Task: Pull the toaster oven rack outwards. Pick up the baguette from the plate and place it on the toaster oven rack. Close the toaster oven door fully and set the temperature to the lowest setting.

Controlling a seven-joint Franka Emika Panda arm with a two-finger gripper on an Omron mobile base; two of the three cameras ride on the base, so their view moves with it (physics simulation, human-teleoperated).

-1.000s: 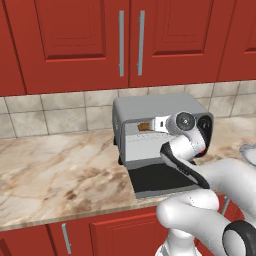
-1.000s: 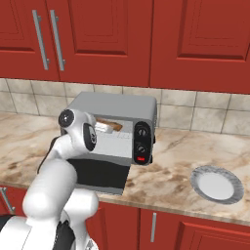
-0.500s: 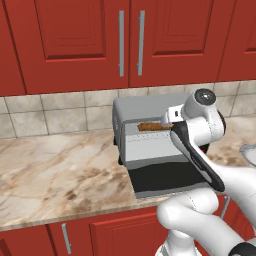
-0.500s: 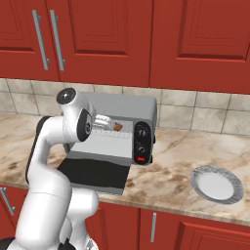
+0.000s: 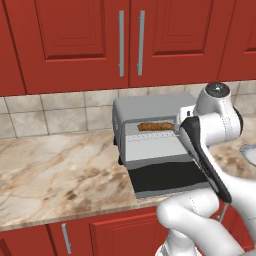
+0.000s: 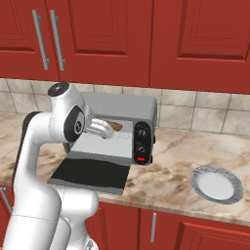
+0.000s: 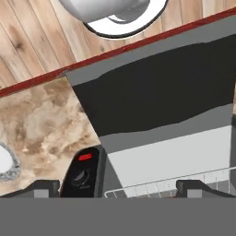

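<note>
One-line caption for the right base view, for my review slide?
Baguette lies on the rack of the toaster oven, door folded down flat, plate bare on the counter.

One oven (image 6: 124, 110) stands on one marble counter (image 5: 55, 172). It has one door (image 5: 167, 180), one rack (image 7: 161, 186), two knobs (image 6: 142, 132) and one red button (image 6: 141, 158). One baguette (image 5: 156, 127) lies inside it. One plate (image 6: 216, 183) sits on the counter. The left base view shows two cabinet handles (image 5: 121, 44) above.
</note>
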